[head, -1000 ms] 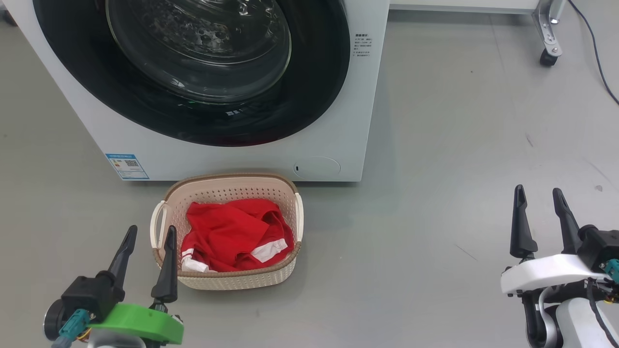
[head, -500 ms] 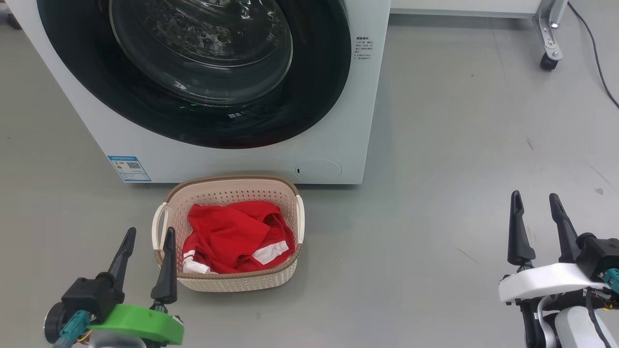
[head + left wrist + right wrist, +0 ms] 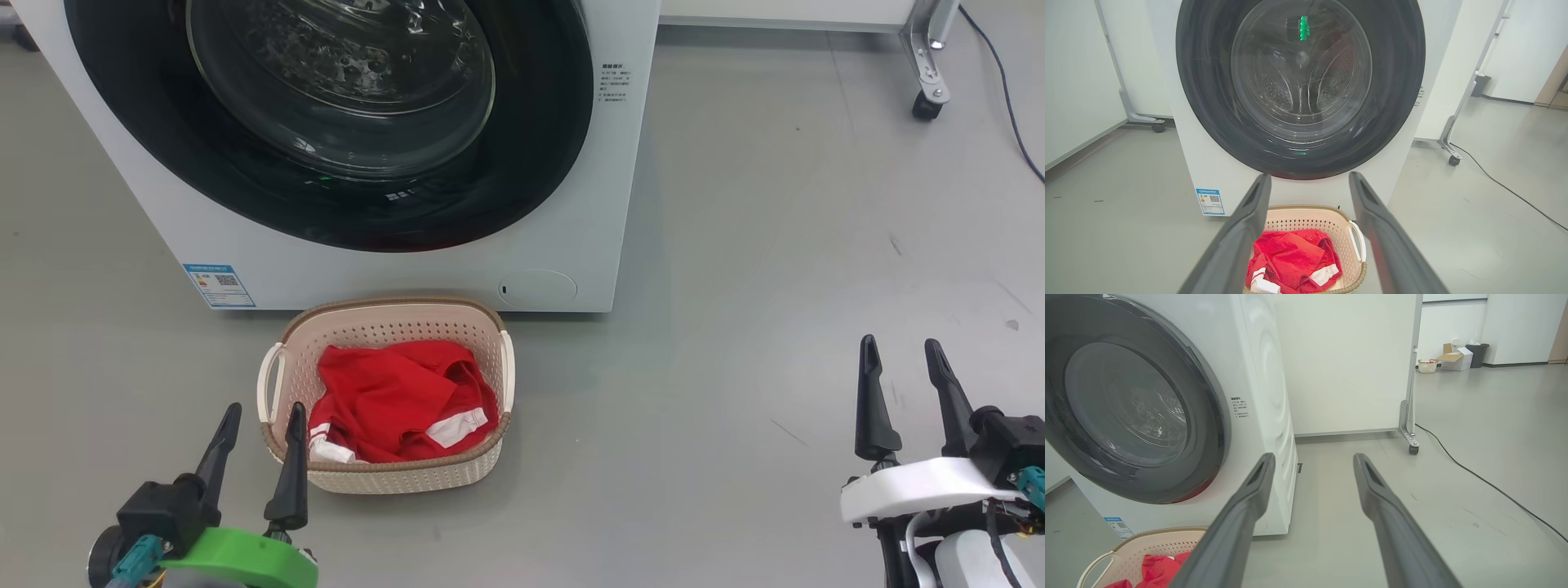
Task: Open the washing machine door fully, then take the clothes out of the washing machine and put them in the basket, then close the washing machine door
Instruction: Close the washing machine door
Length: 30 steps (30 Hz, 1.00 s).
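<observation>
With clothes (image 3: 392, 400) in the basket (image 3: 384, 306) and the washing machine door (image 3: 326, 122) looking shut, left gripper (image 3: 266, 408) and right gripper (image 3: 898, 341), both open, empty, should pull clear.

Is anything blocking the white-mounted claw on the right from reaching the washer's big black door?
Nothing visible. Only bare grey floor lies between the open right gripper and the large round glossy black washing machine door. The cream perforated plastic basket sits off to the left.

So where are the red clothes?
In the head view, the soft red garment lies inside the cream plastic basket, left of centre, before the white washing machine.
</observation>
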Motion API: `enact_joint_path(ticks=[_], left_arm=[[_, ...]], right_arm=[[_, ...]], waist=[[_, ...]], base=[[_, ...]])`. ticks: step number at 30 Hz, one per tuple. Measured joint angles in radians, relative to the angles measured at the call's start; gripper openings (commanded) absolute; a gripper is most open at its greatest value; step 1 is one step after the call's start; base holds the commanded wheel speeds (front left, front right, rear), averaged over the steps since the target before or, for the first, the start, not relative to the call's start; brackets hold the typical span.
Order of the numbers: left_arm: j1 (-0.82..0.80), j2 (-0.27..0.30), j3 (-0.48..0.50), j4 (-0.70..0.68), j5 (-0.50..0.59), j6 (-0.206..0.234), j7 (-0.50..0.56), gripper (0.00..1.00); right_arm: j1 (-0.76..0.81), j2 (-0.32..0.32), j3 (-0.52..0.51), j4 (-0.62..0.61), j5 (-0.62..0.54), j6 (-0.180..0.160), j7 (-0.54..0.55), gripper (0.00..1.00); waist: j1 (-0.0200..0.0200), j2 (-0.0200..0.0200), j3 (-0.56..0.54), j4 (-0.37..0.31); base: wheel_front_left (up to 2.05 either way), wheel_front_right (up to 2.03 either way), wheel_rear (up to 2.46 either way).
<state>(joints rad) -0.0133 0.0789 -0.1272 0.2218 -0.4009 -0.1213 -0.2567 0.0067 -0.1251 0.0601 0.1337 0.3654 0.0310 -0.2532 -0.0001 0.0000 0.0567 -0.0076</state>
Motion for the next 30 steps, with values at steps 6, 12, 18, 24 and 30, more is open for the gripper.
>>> enact_joint_path(ticks=[6, 12, 18, 24, 30], left_arm=[[0.000, -0.001, 0.002, -0.004, 0.000, 0.000, 0.000, 1.00], [0.000, 0.000, 0.002, -0.011, 0.002, 0.000, 0.000, 1.00], [0.000, 0.000, 0.002, -0.010, 0.006, 0.000, 0.000, 1.00], [0.004, 0.001, -0.001, -0.003, 0.006, 0.000, 0.000, 1.00], [0.010, 0.002, -0.005, 0.002, 0.006, 0.000, 0.000, 1.00]], right_arm=[[0.004, 0.003, -0.006, -0.005, -0.005, 0.003, 0.000, 1.00], [0.009, 0.011, -0.007, -0.005, -0.008, 0.011, 0.000, 1.00], [0.022, 0.015, -0.008, -0.005, -0.010, 0.012, 0.000, 1.00], [0.023, 0.017, -0.009, -0.005, -0.015, 0.020, 0.000, 1.00], [0.023, 0.021, -0.010, -0.005, -0.017, 0.021, 0.000, 1.00]], waist=[[0.0000, 0.0000, -0.002, 0.001], [0.0000, 0.0000, -0.007, 0.003], [0.0000, 0.0000, -0.011, 0.003], [0.0000, 0.0000, -0.013, 0.001], [0.0000, 0.0000, -0.015, -0.001]], base=[[0.00, 0.00, 0.00], [0.00, 0.00, 0.00], [0.00, 0.00, 0.00], [0.00, 0.00, 0.00], [0.00, 0.00, 0.00]])
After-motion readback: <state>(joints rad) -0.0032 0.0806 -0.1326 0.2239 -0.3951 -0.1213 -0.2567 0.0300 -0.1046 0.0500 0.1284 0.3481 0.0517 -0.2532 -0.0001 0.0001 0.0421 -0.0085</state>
